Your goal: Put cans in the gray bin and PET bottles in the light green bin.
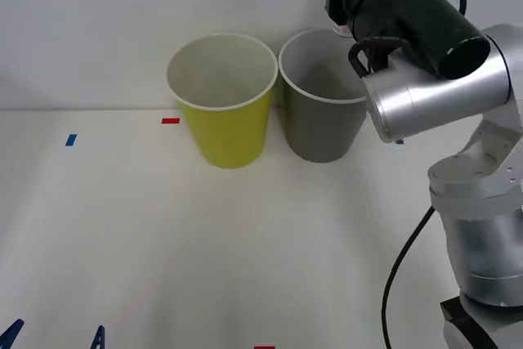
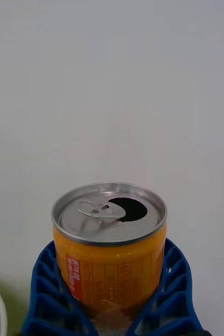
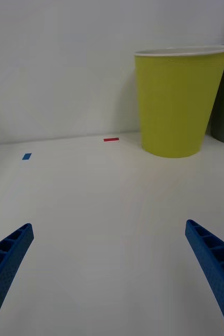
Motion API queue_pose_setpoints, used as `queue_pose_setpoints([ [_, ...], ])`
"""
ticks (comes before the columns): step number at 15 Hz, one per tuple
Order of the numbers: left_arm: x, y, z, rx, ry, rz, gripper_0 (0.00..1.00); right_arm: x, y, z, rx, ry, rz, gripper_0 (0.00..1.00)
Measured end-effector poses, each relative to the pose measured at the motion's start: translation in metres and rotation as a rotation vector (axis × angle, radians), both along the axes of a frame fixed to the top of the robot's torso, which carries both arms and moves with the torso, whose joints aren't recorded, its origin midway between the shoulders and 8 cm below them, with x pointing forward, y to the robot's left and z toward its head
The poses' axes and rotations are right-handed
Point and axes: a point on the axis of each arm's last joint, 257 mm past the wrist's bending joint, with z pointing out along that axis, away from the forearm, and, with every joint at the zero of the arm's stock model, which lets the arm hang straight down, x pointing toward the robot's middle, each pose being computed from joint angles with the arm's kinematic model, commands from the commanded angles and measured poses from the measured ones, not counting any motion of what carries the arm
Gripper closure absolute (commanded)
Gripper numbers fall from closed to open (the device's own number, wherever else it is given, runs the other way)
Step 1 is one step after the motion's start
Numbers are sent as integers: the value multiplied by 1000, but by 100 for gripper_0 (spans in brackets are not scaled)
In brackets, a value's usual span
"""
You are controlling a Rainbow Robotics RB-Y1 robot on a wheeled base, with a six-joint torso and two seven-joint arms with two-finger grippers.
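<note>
Table-top gray bin [image 1: 320, 124] looks empty, seemingly.

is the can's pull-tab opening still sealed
No, in the right wrist view the can held between the right gripper fingers shows a dark open hole in its silver top beside the tab.

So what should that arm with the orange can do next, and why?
Probably open the right pincer and let go. It holds the can upright, raised above the far rim of the gray bin, where cans belong. A small shift over the opening first may be safer. The left pincer waits open, low over the table.
</note>
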Motion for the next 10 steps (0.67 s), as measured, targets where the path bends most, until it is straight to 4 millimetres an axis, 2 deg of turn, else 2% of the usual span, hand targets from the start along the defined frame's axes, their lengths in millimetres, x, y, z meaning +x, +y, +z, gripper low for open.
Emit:
queue_pose_setpoints([
  [3, 0, 0, 0, 0, 0, 0, 0, 15, 2, -7, 74, -9, 23, 100],
  [10, 0, 0, 0, 0, 0, 0, 0, 18, 0, -9, 63, -11, 21, 100],
])
